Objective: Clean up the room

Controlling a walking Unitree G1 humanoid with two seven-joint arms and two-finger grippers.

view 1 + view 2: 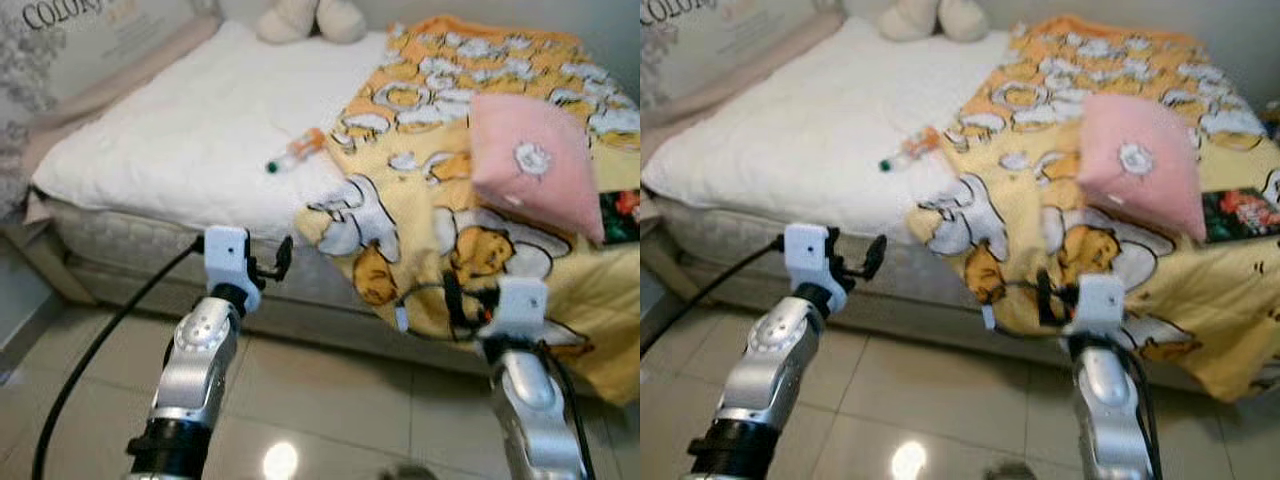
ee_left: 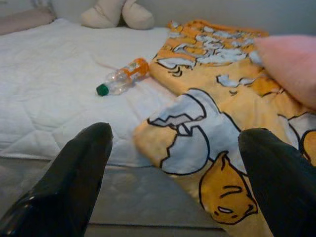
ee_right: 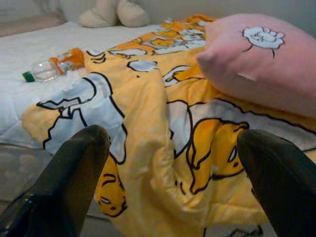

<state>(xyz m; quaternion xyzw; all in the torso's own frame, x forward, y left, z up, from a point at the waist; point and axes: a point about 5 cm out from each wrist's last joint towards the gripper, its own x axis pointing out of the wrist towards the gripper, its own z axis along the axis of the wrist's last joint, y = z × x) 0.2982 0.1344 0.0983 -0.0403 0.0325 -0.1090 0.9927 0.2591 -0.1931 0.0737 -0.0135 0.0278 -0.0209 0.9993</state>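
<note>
Barely begun: bottle on bed, blanket rumpled; left claw and right claw spread wide, empty.

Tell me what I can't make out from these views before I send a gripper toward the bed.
- Plush toy: cut off by the top edge in both eye views.
- Bottle: label too blurred to read, contents unclear in the left wrist view.
- Dark printed item: partly hidden behind the pink pillow.
- Yellow blanket: its folds hide whatever lies beneath.
- Lettering on the headboard panel: cut off and blurred.
</note>
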